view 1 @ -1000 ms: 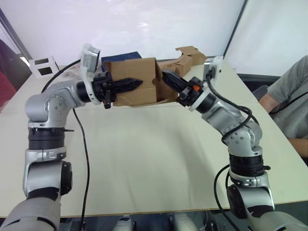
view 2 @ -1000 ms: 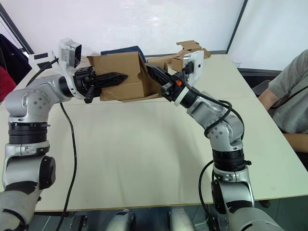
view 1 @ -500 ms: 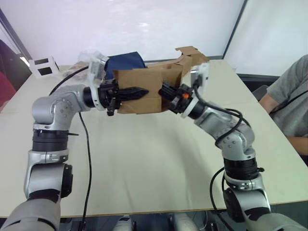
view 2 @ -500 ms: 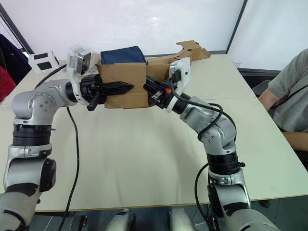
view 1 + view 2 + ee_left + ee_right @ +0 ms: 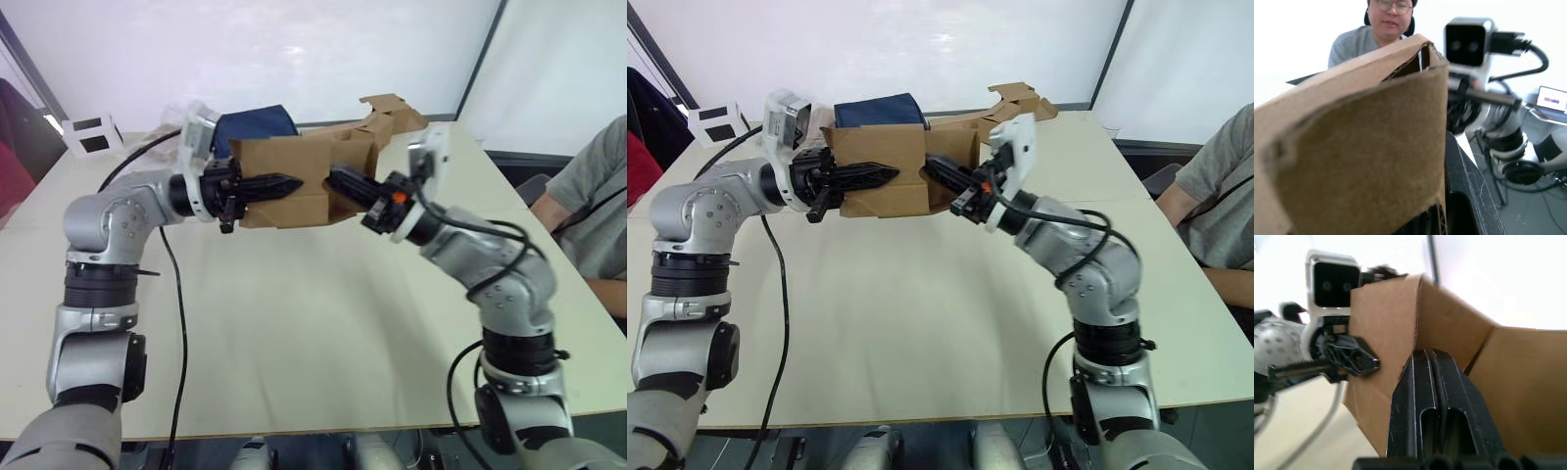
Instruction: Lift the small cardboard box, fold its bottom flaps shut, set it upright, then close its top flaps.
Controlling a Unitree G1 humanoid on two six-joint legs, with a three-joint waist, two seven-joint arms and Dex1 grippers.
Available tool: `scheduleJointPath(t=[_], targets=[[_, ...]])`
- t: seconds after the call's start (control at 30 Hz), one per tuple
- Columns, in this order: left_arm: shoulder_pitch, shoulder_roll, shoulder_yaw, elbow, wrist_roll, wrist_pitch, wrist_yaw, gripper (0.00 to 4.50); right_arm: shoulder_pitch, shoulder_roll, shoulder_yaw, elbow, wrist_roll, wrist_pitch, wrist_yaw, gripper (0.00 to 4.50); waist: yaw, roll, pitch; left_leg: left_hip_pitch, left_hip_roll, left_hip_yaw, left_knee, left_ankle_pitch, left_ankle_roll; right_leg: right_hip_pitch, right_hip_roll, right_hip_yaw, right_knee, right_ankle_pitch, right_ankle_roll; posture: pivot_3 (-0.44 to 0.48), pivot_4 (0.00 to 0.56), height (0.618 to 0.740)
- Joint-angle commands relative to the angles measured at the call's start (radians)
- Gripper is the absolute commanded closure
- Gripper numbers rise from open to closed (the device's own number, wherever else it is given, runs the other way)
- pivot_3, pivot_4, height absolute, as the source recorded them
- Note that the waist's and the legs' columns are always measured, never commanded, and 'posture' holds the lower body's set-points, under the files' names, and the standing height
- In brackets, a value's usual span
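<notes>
The small cardboard box (image 5: 294, 159) hangs above the table's far half, its brown front wall facing me. My left gripper (image 5: 292, 183) reaches in from the left and is shut on that wall, which fills the space beside its black finger (image 5: 1465, 183) in the left wrist view. My right gripper (image 5: 337, 177) comes from the right with both fingers pressed together, its tip pushed into the box's open right side. In the right wrist view those shut fingers (image 5: 1427, 382) lie against the inner cardboard (image 5: 1386, 338).
A dark blue bag (image 5: 255, 125) and a long irregular cardboard piece (image 5: 392, 113) lie behind the box. A small white box (image 5: 90, 132) sits at the far left. A person (image 5: 600, 196) sits at the table's right edge. Bare pale tabletop (image 5: 294, 323) spreads in front.
Over the second the box came down and turned level. In the last half second my right arm swung out to the right and its wrist drew back a little; the left gripper kept its hold.
</notes>
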State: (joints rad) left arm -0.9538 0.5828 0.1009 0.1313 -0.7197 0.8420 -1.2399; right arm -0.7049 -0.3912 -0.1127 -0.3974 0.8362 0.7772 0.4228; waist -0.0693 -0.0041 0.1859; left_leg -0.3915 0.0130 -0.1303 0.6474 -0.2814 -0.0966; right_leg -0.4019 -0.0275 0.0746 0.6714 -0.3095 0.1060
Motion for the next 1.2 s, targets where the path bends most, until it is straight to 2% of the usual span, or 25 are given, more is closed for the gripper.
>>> scheduleJointPath(t=[0.03,0.1,0.23,0.43,0.8,1.2], targets=[[-0.035,0.002,0.002,-0.058,-0.011,-0.023,0.013,4.5,0.024,-0.032,-0.12,-0.1,0.143,0.044,-0.052,4.47,0.0,0.0,0.0,0.0,0.0,0.0,0.0,-0.001,0.001,0.0,0.0,0.0,0.0,0.0,0.0,0.0,0.15,0.74],[-0.033,0.003,-0.004,-0.056,-0.004,-0.03,0.01,4.5,0.068,-0.066,-0.157,-0.116,0.189,0.063,-0.047,4.47,0.001,0.0,0.0,0.0,0.0,0.0,0.0,-0.001,0.002,0.0,0.0,0.0,-0.001,0.0,0.0,0.0,0.15,0.74],[-0.046,0.0,-0.014,-0.034,0.007,-0.047,0.007,4.5,0.213,-0.177,-0.139,-0.163,0.2,0.099,0.049,4.47,0.005,0.0,0.0,0.0,0.0,0.0,0.0,-0.002,0.003,0.001,0.0,0.0,-0.001,0.0,0.0,0.0,0.15,0.74],[-0.05,-0.002,-0.023,-0.029,0.007,-0.054,0.006,4.5,0.299,-0.17,-0.051,-0.141,0.054,0.011,0.055,4.47,-0.001,0.0,0.0,0.001,0.0,0.001,0.0,-0.002,0.003,0.001,0.001,0.0,0.0,0.0,0.0,0.0,0.15,0.74],[-0.032,0.023,-0.019,-0.068,-0.029,-0.013,-0.004,4.5,0.26,-0.127,0.047,-0.076,-0.066,-0.085,0.093,4.47,0.001,0.0,0.0,0.0,0.0,0.001,0.0,-0.002,0.003,0.001,0.0,0.0,-0.001,0.0,0.0,0.0,0.15,0.74],[0.008,0.032,-0.028,-0.094,-0.035,-0.009,-0.007,4.5,0.194,-0.056,0.058,-0.064,-0.015,-0.077,0.14,4.47,0.001,0.0,0.0,0.0,0.0,0.0,0.0,-0.002,0.003,0.001,0.0,0.0,-0.001,0.0,0.0,0.0,0.15,0.74]])
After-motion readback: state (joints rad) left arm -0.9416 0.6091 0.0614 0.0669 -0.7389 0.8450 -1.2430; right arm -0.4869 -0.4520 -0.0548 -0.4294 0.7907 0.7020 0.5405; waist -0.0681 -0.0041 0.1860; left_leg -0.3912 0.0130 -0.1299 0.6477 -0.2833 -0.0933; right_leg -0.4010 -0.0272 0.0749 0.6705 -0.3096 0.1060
